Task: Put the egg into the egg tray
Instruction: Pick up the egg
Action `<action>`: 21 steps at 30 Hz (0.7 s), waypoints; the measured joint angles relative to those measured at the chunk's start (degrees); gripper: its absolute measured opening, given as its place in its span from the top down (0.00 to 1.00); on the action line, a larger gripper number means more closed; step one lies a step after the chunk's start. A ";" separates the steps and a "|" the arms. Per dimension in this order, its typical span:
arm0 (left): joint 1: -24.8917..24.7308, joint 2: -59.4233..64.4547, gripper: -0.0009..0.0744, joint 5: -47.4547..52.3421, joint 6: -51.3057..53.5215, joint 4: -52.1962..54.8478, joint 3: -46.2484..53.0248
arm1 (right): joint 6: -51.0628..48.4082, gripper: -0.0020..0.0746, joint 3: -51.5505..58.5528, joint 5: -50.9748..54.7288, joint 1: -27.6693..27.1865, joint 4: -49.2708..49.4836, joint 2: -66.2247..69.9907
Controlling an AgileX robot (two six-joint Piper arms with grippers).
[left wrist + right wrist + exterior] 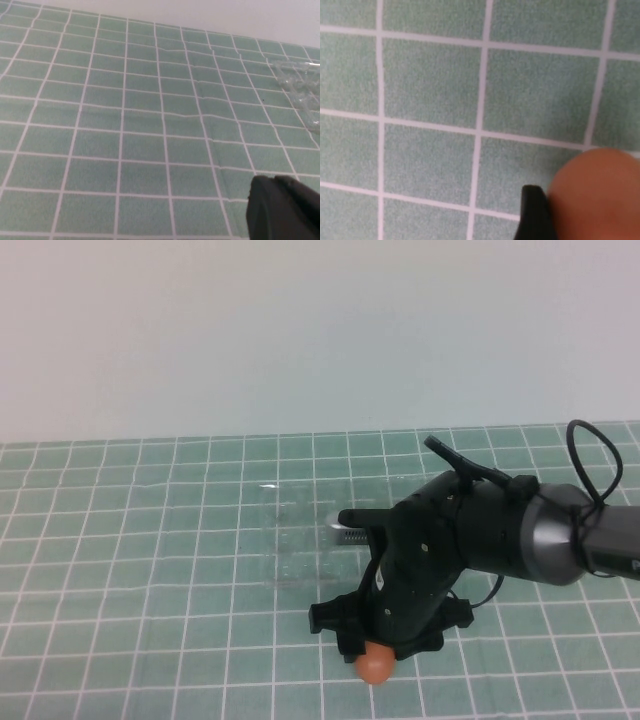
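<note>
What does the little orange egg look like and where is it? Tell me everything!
The small smooth orange-brown oval egg looks matte and unbroken. It lies on the green grid mat, near the front edge, directly under the right gripper, which hides its top. One black finger sits right beside it. It is not yet in the clear plastic egg tray farther back.

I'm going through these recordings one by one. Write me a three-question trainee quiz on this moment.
1. True or false: the egg already sits in a cup of the egg tray.
2. Which gripper is down at the egg? A) left gripper B) right gripper C) both
3. Fill in: the egg lies on the checked ____, nearer the robot than the tray.

Key:
1. False. It lies on the mat, apart from the tray.
2. B. The right gripper is over the egg, jaws open; one finger shows beside it. Only a dark part of the left gripper shows, away from the egg.
3. mat
</note>
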 joint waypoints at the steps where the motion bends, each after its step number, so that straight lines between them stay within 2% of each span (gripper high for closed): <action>1: 0.00 0.00 0.99 0.00 0.00 0.00 0.00 | -0.09 0.39 0.00 -0.29 0.00 0.16 0.31; 13: 0.00 0.00 0.99 0.00 0.00 0.00 0.00 | -0.60 0.40 -0.09 -0.69 0.00 1.42 0.51; 21: 0.00 0.00 0.99 0.00 0.00 0.00 0.00 | -2.85 0.47 -0.09 -0.69 0.00 1.42 0.51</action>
